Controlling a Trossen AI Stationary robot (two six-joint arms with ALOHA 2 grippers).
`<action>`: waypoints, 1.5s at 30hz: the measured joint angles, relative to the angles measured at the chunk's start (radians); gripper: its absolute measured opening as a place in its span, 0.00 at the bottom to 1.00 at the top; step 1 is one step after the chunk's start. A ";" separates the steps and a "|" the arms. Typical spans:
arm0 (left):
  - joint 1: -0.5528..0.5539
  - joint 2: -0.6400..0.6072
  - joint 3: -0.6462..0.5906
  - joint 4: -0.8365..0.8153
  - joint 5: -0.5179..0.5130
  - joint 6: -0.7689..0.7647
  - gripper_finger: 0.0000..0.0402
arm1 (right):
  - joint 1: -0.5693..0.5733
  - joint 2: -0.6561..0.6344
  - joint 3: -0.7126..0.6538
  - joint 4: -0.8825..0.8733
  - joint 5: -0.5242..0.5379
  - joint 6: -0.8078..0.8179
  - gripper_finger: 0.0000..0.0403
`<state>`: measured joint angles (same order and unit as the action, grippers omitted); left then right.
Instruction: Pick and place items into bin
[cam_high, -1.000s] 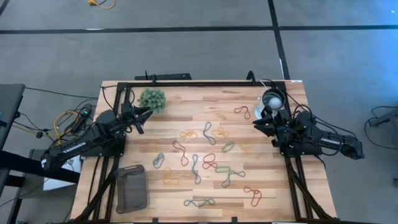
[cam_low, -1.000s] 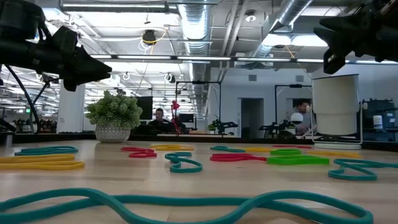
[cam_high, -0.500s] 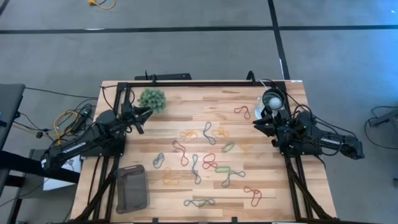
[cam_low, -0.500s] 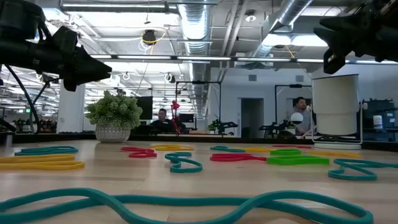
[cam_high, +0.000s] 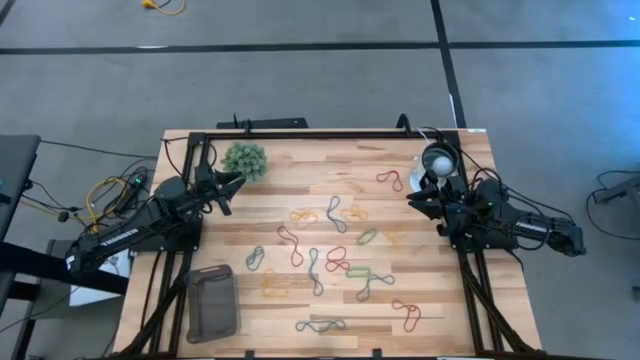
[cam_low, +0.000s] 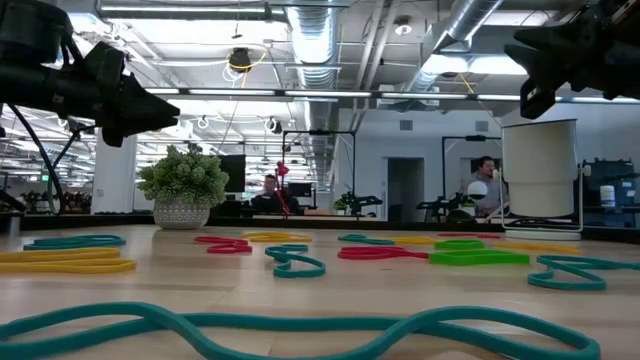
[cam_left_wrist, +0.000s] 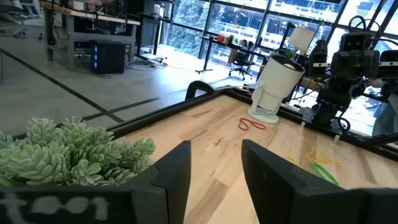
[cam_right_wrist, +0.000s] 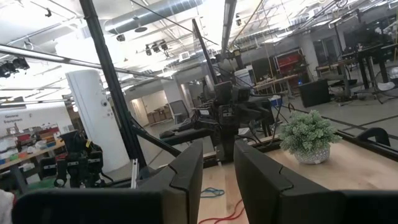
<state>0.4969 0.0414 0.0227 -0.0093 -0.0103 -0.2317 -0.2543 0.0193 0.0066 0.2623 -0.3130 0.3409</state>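
Wood planks, pale and stripy, make the table (cam_high: 320, 160), and the rubber bands (cam_high: 320, 265) lie flat all over its middle. They are thin, bendy loops in red, yellow, green and blue-grey. Some are long and skinny, some curl like a figure eight. They are loose and spread out, so each can likely be picked up one at a time.

The bin (cam_high: 212, 301) sits at about 7 o'clock on the table, near the front corner by the left arm. It is a small, shallow tray of dark see-through plastic with round corners. Nothing seems to be in it yet, so the job looks like it has not started.

The left gripper (cam_high: 232, 182) hangs at about 10 o'clock, just beside the fuzzy green plant ball (cam_high: 245, 159). Its fingers (cam_left_wrist: 174, 171) are spread apart with nothing between them. The right gripper (cam_high: 417, 198) hangs at about 2 o'clock, near the smooth white round lamp (cam_high: 437, 160). Its fingers (cam_right_wrist: 186, 168) are a bit apart and empty too.

Both arms wait at the sides, well away from the bands. This looks like a resting spot that keeps the middle free for reaching in.
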 joint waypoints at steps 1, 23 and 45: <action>0.000 0.000 0.000 0.000 0.000 0.000 0.33 | 0.000 0.000 0.000 0.000 0.000 0.000 0.21; 0.000 0.000 0.000 0.003 0.015 -0.102 0.33 | 0.000 0.000 0.000 0.000 0.000 0.000 0.21; 0.000 0.000 0.000 0.006 -0.025 -0.338 0.33 | -0.014 0.000 0.007 0.031 0.053 -0.001 0.21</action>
<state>0.4969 0.0410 0.0223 -0.0034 -0.0356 -0.5700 -0.2684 0.0196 0.0139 0.2928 -0.2600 0.3398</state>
